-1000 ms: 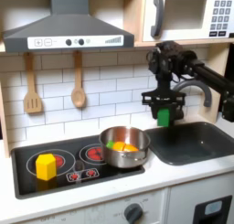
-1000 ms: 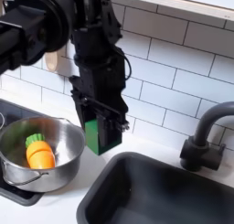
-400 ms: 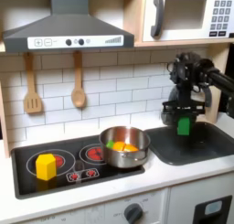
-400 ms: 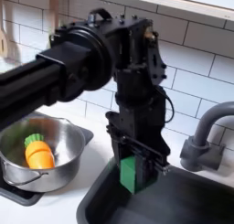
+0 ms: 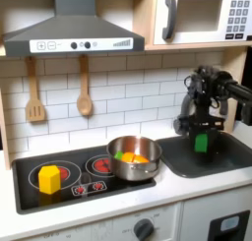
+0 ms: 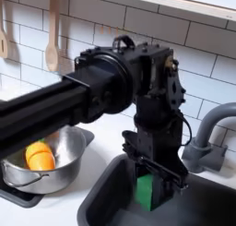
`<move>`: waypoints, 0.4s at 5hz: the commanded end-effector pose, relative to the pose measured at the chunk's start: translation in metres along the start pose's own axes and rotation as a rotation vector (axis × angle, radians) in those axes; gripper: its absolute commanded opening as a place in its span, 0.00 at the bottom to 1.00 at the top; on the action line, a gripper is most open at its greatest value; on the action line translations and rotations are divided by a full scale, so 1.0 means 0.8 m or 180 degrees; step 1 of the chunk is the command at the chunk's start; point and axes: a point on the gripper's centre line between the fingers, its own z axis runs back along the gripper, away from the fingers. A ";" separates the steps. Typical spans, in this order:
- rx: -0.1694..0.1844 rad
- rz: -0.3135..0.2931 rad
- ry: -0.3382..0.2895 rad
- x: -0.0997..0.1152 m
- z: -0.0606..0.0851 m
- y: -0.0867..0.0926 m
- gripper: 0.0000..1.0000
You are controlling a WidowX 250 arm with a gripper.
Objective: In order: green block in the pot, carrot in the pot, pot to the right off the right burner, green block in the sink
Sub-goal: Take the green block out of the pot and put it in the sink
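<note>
gripper (image 6: pixel 146 189) clamped on green block (image 6: pixel 145 192) | held directly above sink (image 6: pixel 207 209) basin, inside its rim | release path: straight down | pot (image 5: pixel 135 157) well apart

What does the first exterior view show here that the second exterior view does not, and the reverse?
First exterior view: the yellow block on the left burner, the range hood and the microwave. Second exterior view: a close look at the faucet, and the carrot's green top. Both exterior views: the gripper shut on the green block, low over the sink, the pot with the carrot inside, and wooden utensils hanging on the wall.
</note>
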 end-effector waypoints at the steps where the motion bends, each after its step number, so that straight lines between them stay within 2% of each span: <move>1: -0.0012 0.0029 0.0086 0.006 -0.017 -0.001 1.00; 2: 0.0043 0.0035 0.0047 0.008 -0.011 -0.001 1.00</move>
